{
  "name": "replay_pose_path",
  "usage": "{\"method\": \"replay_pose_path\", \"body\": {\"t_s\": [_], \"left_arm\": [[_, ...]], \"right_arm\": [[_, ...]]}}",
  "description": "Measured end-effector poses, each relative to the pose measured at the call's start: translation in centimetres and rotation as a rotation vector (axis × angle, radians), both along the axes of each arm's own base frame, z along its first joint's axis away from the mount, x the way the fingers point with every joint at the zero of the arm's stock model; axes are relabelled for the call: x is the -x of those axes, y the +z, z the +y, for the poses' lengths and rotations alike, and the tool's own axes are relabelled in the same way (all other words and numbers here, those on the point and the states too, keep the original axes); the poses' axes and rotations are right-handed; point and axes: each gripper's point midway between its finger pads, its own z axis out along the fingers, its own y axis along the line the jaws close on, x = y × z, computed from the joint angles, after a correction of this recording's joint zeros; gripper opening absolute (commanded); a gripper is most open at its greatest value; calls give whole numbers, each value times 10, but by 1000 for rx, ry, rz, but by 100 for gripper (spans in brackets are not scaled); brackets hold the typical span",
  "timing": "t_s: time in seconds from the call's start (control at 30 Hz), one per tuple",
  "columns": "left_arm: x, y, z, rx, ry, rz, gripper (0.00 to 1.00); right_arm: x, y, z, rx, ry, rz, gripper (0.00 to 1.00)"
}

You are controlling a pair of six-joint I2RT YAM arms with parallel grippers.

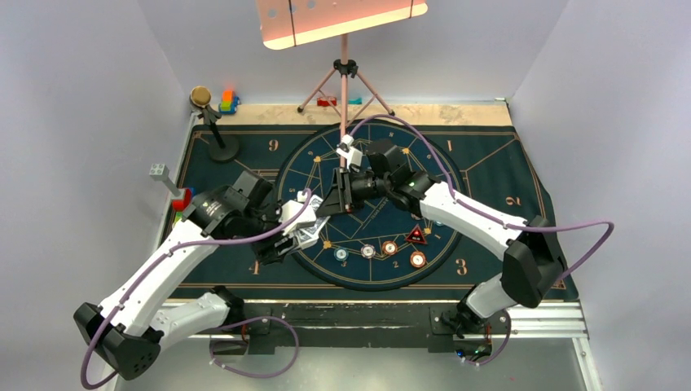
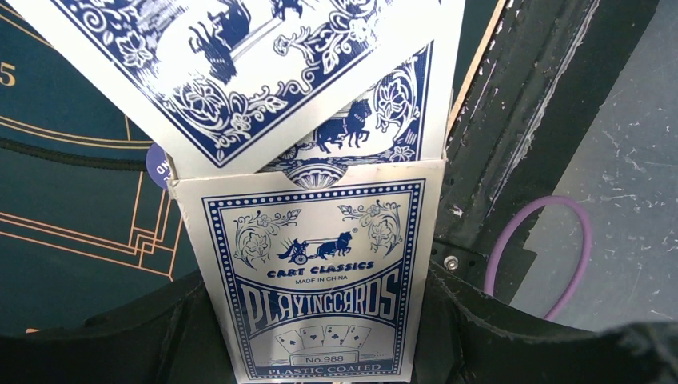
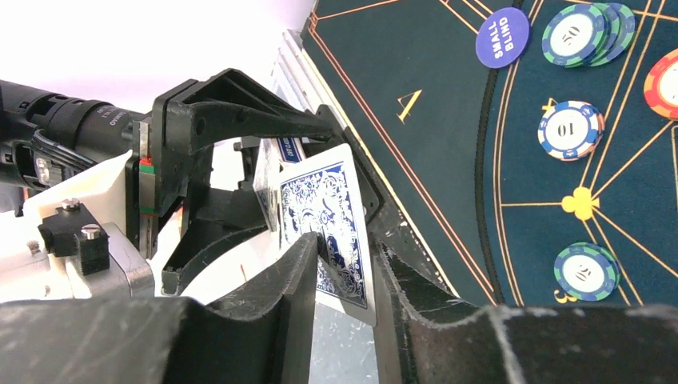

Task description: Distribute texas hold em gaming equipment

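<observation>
Pale grey walls (image 1: 81, 81) close in on the left, back and right of the top view. Top centre, a flat light panel (image 1: 338, 18) glows pinkish-white above a pink tripod (image 1: 345, 81). Just below, the bench (image 1: 456, 114) shows a bare wooden strip along its far edge, and a dark mat (image 1: 530, 175) with gold lines and numerals covers the rest. Upper left, there's a small black stand (image 1: 213, 122) with a round gold head, with coloured blocks (image 1: 228, 101) behind it. Along the bottom runs a silvery rail (image 1: 546, 319), then a scuffed grey surface (image 1: 391, 371).
</observation>
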Motion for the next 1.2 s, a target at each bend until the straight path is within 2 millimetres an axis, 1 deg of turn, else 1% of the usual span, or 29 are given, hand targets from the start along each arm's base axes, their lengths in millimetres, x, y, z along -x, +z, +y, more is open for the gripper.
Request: {"method": "replay_pose_path", "body": {"t_s": [0.23, 0.37, 0.5, 0.57, 0.63, 0.67, 0.73, 0.8, 0.83, 0.97, 1.03, 1.1, 1.2], "left_arm": [[3, -5, 2, -9, 0, 12, 0], [5, -9, 4, -15, 1, 18, 0], [5, -9, 5, -19, 3, 15, 0], [5, -8, 5, -20, 3, 15, 0], [6, -8, 6, -22, 3, 17, 0], [7, -8, 7, -23, 3, 18, 0], [10, -8, 9, -28, 4, 22, 0], [13, -7, 11, -33, 4, 25, 0], [14, -7, 13, -36, 4, 28, 0], [16, 2, 14, -31, 2, 17, 0], [16, 6, 14, -25, 2, 8, 0], [18, 7, 15, -25, 2, 9, 0], [20, 6, 17, -33, 2, 18, 0]], "right_arm": [[-2, -1, -4, 15, -10, -3, 21], [-9, 2, -15, 23, -42, -2, 18], [-23, 17, -30, 8, -92, -29, 16], [-33, 30, -38, -7, -119, -57, 15], [-41, 39, -42, -20, -138, -78, 13], [-46, 42, -43, -24, -147, -87, 11], [-52, 40, -42, -24, -152, -92, 7], [-61, 29, -35, -16, -146, -76, 5], [-67, 20, -28, -8, -139, -63, 3], [-89, -33, 8, 49, -103, 15, 0], [-96, -62, 32, 80, -73, 58, 0], [-97, -85, 56, 97, -41, 86, 0], [-93, -109, 86, 109, -2, 112, 0]]}}
